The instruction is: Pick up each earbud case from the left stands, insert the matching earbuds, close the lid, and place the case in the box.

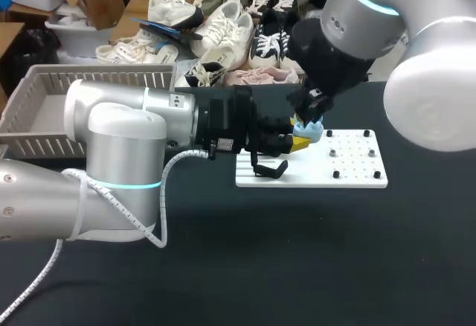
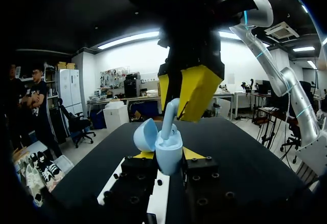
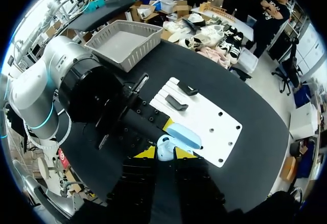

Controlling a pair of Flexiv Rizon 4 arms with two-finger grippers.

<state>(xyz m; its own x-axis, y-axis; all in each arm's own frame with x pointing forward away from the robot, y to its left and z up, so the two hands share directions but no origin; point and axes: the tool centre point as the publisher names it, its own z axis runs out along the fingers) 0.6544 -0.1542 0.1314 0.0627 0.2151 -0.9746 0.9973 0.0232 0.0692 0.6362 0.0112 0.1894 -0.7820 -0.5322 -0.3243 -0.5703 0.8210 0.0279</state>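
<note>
In the head view, my left pincer [image 1: 297,144] reaches in over the far left corner of the white board [image 1: 357,173] on the dark surface [image 1: 297,251]. The light-blue earbud case [image 1: 308,131] is only a small patch at its tip. My right pincer [image 1: 316,112] hangs just above it, and I cannot read either grip from there. The left wrist view settles it. My left yellow tips press the case from both sides and hold it upright, with its lid [image 2: 144,134] swung open to one side. A pale blue earbud [image 2: 170,112] stands with its lower end in the case's open top, and its upper end is pinched between the right pincer's yellow fingers [image 2: 196,88]. The right wrist view looks down past its own tips onto the earbud's rounded end and the open case. It shows two black stands [image 3: 180,102] on the board beyond them more plainly than the head view does. The grey basket [image 3: 122,40] sits well apart, past my left arm.
</note>
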